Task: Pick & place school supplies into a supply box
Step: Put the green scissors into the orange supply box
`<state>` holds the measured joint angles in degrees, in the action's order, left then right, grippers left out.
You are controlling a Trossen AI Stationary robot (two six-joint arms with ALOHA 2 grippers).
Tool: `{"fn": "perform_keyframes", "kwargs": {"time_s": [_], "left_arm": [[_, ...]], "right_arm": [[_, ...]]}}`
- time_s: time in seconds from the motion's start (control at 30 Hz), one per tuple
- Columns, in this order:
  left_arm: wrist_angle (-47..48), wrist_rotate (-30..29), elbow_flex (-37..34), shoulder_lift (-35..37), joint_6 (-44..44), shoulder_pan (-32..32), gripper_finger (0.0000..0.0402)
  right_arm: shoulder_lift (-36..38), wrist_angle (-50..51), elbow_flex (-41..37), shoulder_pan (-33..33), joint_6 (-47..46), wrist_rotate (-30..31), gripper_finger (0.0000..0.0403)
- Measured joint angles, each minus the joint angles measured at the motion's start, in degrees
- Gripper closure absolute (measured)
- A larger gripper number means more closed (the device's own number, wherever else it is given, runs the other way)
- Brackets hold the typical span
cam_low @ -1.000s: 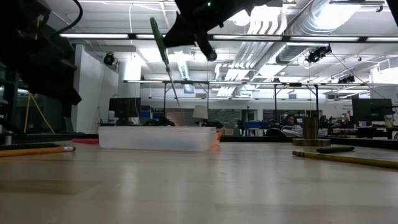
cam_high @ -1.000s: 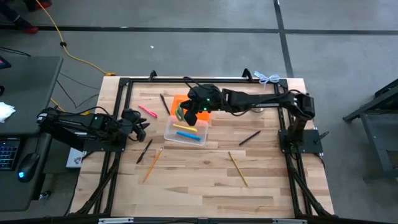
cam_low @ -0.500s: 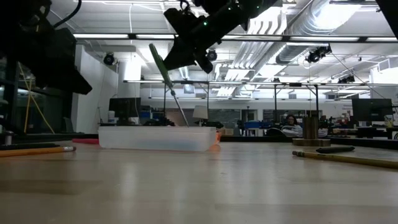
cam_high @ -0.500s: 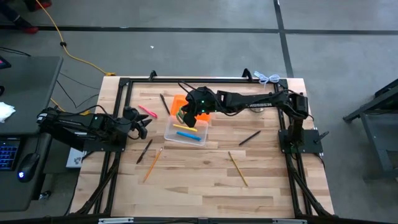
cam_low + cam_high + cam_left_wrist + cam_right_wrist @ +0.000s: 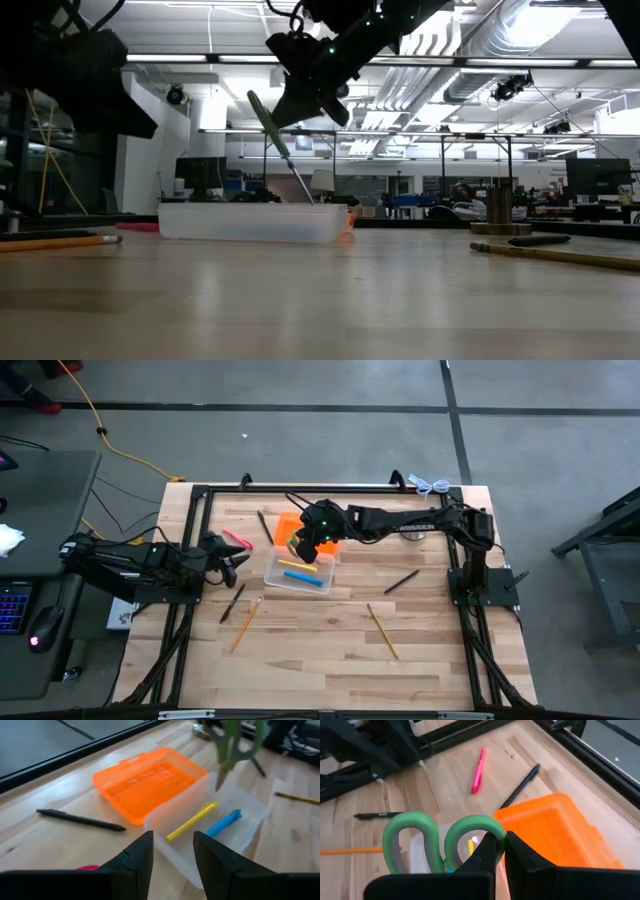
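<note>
Green-handled scissors (image 5: 283, 143) hang clamped in the right end effector (image 5: 496, 851), blades tilted down over the clear supply box (image 5: 299, 574), directly below; box's long axis runs across. Left end effector (image 5: 172, 852) apart, waiting near bench (image 5: 330, 650) left edge.

Right claw (image 5: 303, 546) clamped shut, reaching centre; left claw (image 5: 228, 560) parted.

Right gripper (image 5: 305, 547) holds the scissors (image 5: 283, 152) directly above the supply box (image 5: 298, 573), blades angled down into it. Two markers (image 5: 205, 819) lie inside the box, beneath the gripper. The lid (image 5: 300, 528) lies open just beyond. Left gripper (image 5: 232, 560) waits beside the box.
</note>
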<state>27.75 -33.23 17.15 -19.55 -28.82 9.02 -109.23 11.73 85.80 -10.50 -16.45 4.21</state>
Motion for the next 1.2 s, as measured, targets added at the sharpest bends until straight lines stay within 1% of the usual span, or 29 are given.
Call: {"fn": "perform_keyframes", "kwargs": {"time_s": [0.13,0.37,0.67,0.9,1.2], "left_arm": [[-2.49,1.22,0.0,0.92,2.41,0.0,0.0231],[-2.13,1.83,0.04,6.51,5.47,0.0,0.0231],[2.58,2.4,0.04,12.4,6.16,0.0,0.0231],[4.5,2.36,0.04,13.49,6.1,0.0,0.0231],[5.53,2.23,0.04,13.46,5.85,0.01,0.0231]], "right_arm": [[-0.78,-0.05,-0.02,0.0,-0.24,-0.51,0.0403],[-0.81,0.06,-0.02,0.02,-0.57,-1.15,0.0403],[-2.01,-0.98,-0.02,0.04,-1.51,-2.58,0.0403],[-3.3,-2.95,-0.02,0.02,-1.76,-5.22,0.0403],[-5.34,-2.48,-0.02,0.42,-2.6,-8.01,0.0403]]}}
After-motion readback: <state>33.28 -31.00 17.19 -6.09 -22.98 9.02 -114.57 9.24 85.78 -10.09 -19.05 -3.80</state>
